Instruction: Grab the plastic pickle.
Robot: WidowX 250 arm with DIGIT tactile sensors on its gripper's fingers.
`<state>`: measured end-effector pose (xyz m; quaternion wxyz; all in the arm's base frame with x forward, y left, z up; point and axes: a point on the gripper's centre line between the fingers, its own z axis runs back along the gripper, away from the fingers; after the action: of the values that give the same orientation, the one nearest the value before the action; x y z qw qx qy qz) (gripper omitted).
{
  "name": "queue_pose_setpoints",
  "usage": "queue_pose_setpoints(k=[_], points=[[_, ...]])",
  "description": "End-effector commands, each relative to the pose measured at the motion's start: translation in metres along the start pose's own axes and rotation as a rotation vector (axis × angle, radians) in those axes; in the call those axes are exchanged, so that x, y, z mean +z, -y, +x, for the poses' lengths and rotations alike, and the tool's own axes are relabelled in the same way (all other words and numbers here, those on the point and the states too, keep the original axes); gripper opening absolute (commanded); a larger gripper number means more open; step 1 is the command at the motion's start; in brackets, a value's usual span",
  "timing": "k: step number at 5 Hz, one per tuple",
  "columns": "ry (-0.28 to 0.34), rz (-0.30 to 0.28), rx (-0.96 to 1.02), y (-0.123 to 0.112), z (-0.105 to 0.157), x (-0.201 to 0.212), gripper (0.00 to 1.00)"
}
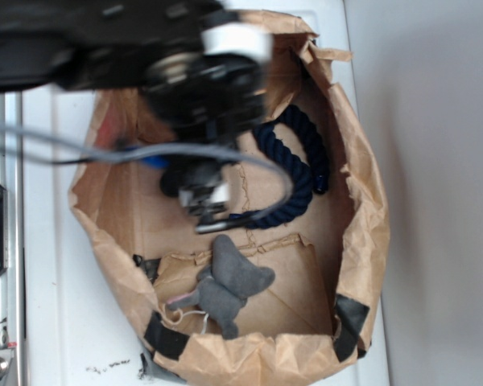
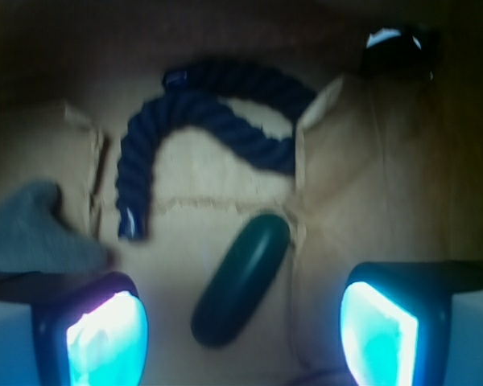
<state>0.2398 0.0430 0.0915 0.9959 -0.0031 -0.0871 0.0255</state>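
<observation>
Lying tilted between the spread fingers of the open gripper (image 2: 241, 330), the plastic pickle (image 2: 241, 277) touches neither; navy rope (image 2: 201, 129) curves at twelve o'clock, bare paper alongside.

dim, blurry (glaring fingertips (image 2: 105, 342))

Crumpled brown paper bag (image 1: 369, 201), open-topped, black tape at corners. Inside: curved navy twisted rope (image 1: 306, 173) toward the back; grey plush elephant (image 1: 225, 285) on a cardboard flap (image 1: 294, 289) at front.
</observation>
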Motion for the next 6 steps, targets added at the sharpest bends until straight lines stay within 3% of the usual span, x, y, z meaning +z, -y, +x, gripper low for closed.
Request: queue_pose_setpoints(k=[1, 3, 5, 6], points=[[0.091, 0.079, -0.015, 0.003, 0.003, -0.026, 1.00], [0.079, 0.137, -0.019, 0.010, 0.008, -0.054, 1.00], [0.109, 0.167, -0.019, 0.009, 0.008, -0.079, 1.00], [0.156, 0.214, 0.044, 0.007, 0.007, -0.094, 0.00]])
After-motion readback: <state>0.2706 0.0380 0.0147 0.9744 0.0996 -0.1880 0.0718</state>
